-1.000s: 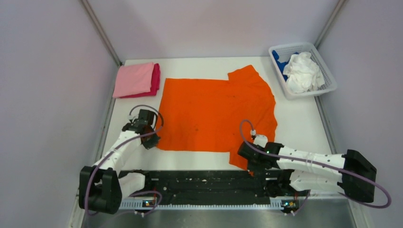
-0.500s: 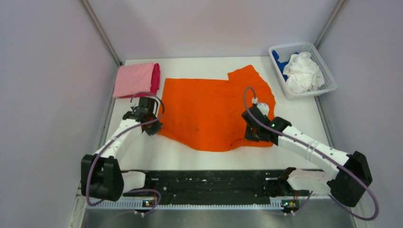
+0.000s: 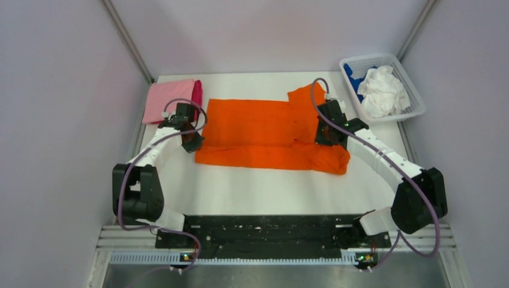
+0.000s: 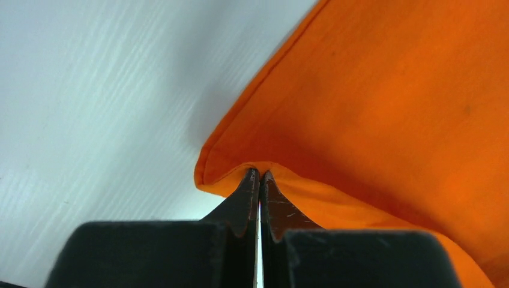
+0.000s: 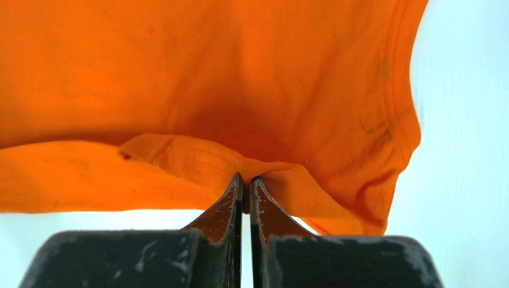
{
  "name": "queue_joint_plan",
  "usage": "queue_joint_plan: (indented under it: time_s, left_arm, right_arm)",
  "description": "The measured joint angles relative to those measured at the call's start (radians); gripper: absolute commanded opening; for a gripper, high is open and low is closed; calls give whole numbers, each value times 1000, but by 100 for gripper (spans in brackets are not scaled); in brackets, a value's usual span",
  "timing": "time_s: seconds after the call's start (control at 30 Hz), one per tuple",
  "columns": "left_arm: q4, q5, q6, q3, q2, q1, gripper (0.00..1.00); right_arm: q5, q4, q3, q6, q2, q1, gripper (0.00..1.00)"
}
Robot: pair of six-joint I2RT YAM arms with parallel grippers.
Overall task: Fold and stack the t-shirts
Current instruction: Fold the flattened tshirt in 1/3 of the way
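The orange t-shirt (image 3: 264, 132) lies across the middle of the table, a strip along its near side doubled over. My left gripper (image 3: 193, 143) is shut on its left hem, seen pinched in the left wrist view (image 4: 259, 173). My right gripper (image 3: 326, 137) is shut on a fold at its right side, near the sleeve, seen in the right wrist view (image 5: 246, 179). A folded light pink t-shirt (image 3: 171, 99) lies on a magenta one (image 3: 197, 95) at the far left. A white t-shirt (image 3: 381, 90) and a blue one (image 3: 351, 75) are bunched in the basket.
The white mesh basket (image 3: 414, 111) stands at the far right corner. Grey walls close in the table on both sides and at the back. The black arm rail (image 3: 264, 231) runs along the near edge.
Both grippers have carried the orange shirt's near edge away from me, towards the far side. The shirt went from spread flat to folded over into a narrower band.
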Motion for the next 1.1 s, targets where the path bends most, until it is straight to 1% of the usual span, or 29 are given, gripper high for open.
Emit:
queue_joint_plan:
  time_s: [0.27, 0.3, 0.33, 0.37, 0.4, 0.47, 0.5, 0.53, 0.63, 0.73, 0.83, 0.9, 0.97, 1.03, 1.1]
  left_arm:
    - [53, 15, 21, 75, 113, 19, 0]
    - [59, 15, 21, 82, 129, 19, 5]
    - [63, 14, 21, 92, 148, 19, 17]
    - [64, 13, 22, 98, 163, 19, 25]
    - [63, 11, 18, 109, 183, 21, 37]
    - [60, 6, 26, 130, 214, 26, 60]
    - [55, 3, 27, 143, 228, 29, 92]
    - [44, -2, 21, 165, 243, 33, 98]
    - [24, -9, 26, 215, 250, 41, 99]
    - [27, -3, 35, 251, 227, 45, 99]
    - [53, 61, 43, 235, 169, 45, 99]
    - [110, 141, 49, 187, 127, 42, 99]
    - [144, 223, 50, 142, 111, 35, 99]
    - [159, 287, 53, 116, 130, 27, 99]
    - [173, 322, 56, 95, 158, 21, 99]
  right_arm:
    - [-93, 106, 76, -152, 153, -108, 0]
    - [-105, 121, 87, -170, 179, -119, 1]
    - [-113, 135, 105, -185, 209, -130, 12]
    - [-124, 147, 125, -196, 242, -143, 29]
    - [-138, 160, 151, -208, 282, -156, 42]
    - [-153, 184, 205, -227, 358, -176, 54]
    - [-154, 191, 233, -235, 393, -183, 63]
    - [-153, 196, 265, -241, 430, -188, 76]
    - [-151, 207, 327, -248, 485, -196, 98]
    - [-165, 238, 314, -237, 454, -196, 99]
    - [-235, 336, 163, -198, 325, -195, 99]
    - [-288, 382, 39, -172, 221, -187, 99]
    - [-326, 397, -57, -146, 153, -178, 99]
    - [-342, 409, -110, -131, 138, -170, 99]
    - [-343, 404, -151, -123, 146, -166, 99]
